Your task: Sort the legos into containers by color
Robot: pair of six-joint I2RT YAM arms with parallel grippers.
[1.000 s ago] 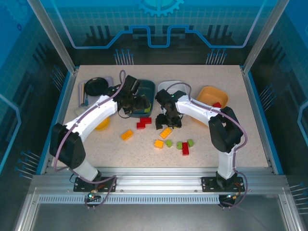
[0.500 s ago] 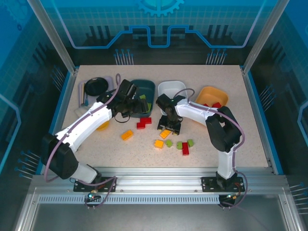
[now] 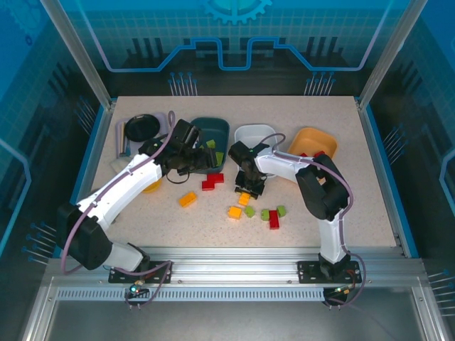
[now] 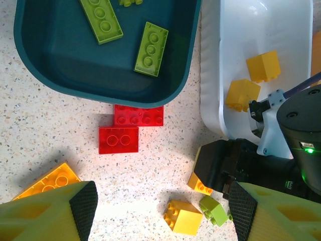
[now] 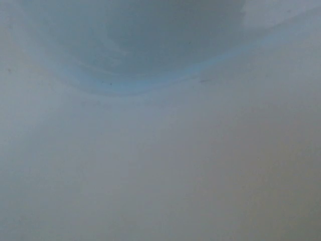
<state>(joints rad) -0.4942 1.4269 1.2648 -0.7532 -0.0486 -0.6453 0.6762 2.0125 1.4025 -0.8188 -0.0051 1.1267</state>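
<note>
Holds left end effector (image 4: 161, 203) spread above red legos (image 4: 130, 128) beside teal tray (image 4: 65, 55). Sets right end effector (image 3: 248, 189) on orange-yellow lego (image 4: 199, 184) by white tray (image 4: 220, 75); cannot tell if pinching.

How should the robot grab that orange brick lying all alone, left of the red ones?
Pinch the orange brick across its two long sides, coming straight down from above. It lies flat on the table, studs up, with bare space along both long sides, so nothing blocks the way down.
</note>
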